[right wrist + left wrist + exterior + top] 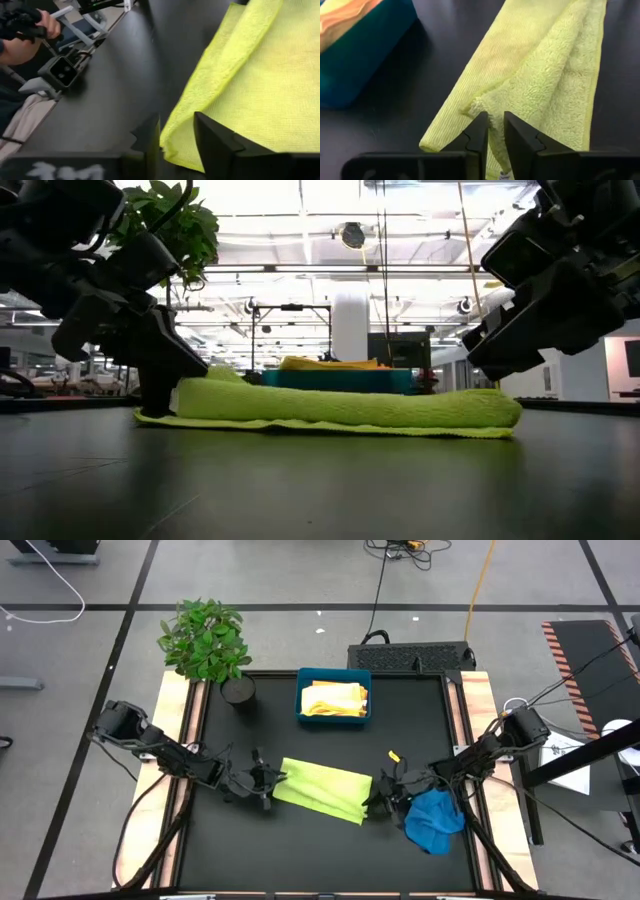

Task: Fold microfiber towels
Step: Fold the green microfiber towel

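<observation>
A lime green towel [325, 790] lies folded in a long strip on the black table [300, 850]. My left gripper [268, 780] is at the strip's left end, shut on the cloth [540, 75]. My right gripper [385, 795] is at its right end, open. Its fingers stand on either side of the towel's folded corner [175, 145]. A blue towel [435, 820] lies crumpled under my right arm. Yellow towels [335, 698] lie in a teal tray [305, 715] at the back. My left gripper pinches the fluffy upper layer at the towel's left end [495, 125] between its two fingers, and the cloth puckers toward them. The fingers come slanting down from the table's left. The rest of the towel [340, 408] lies flat on the table.
A potted plant [205, 640] stands at the table's back left corner. A small orange bit [394, 755] is on my right gripper. Beyond the table's edge a person's hand [47, 25] holds a control handle. Bare black table lies in front of the towel.
</observation>
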